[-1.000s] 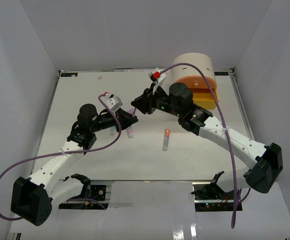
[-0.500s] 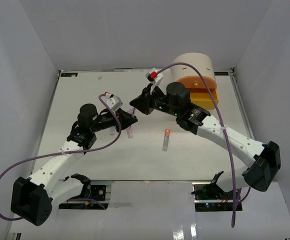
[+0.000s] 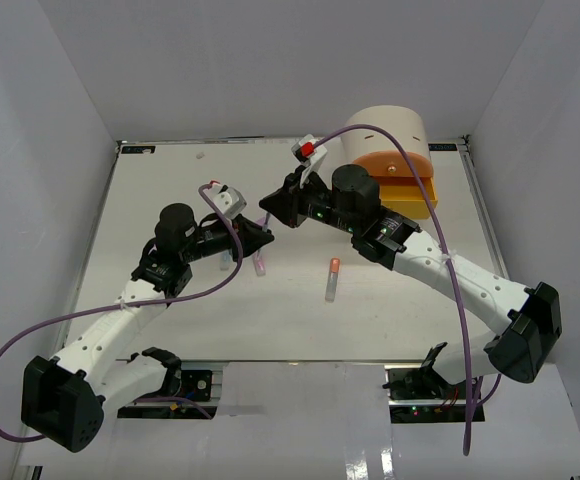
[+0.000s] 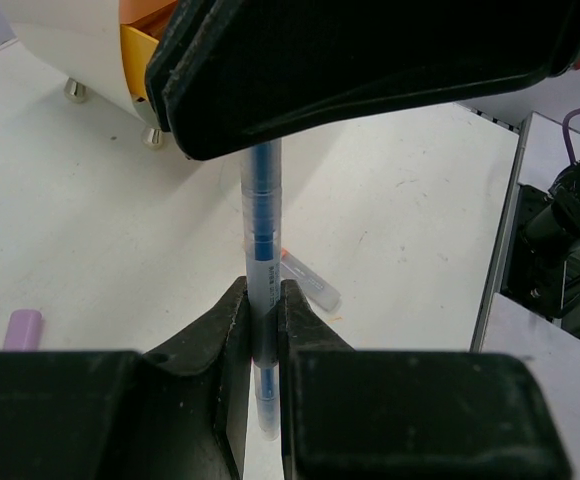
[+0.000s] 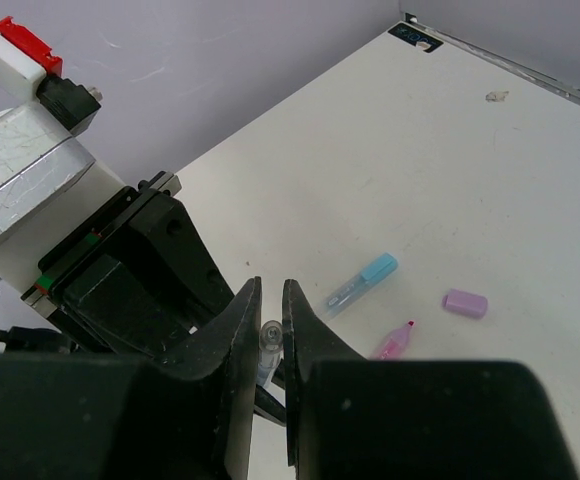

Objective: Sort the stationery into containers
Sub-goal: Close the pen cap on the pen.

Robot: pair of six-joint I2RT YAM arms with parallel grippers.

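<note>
A thin blue pen hangs in the air between both grippers above the middle of the table. My left gripper is shut on its lower part. My right gripper is shut on its other end, straight above the left one. From above, the two grippers meet, left and right. The cream organiser stands at the back right with its orange drawer and yellow drawer pulled out. An orange-capped marker lies on the table.
Under the grippers lie a blue-capped marker, a pink marker and a small purple piece. White walls close in the table on three sides. Purple cables loop over both arms.
My right gripper has closed on the pen's free end and shifted slightly left. The left gripper has kept its grip and hardly moved.
</note>
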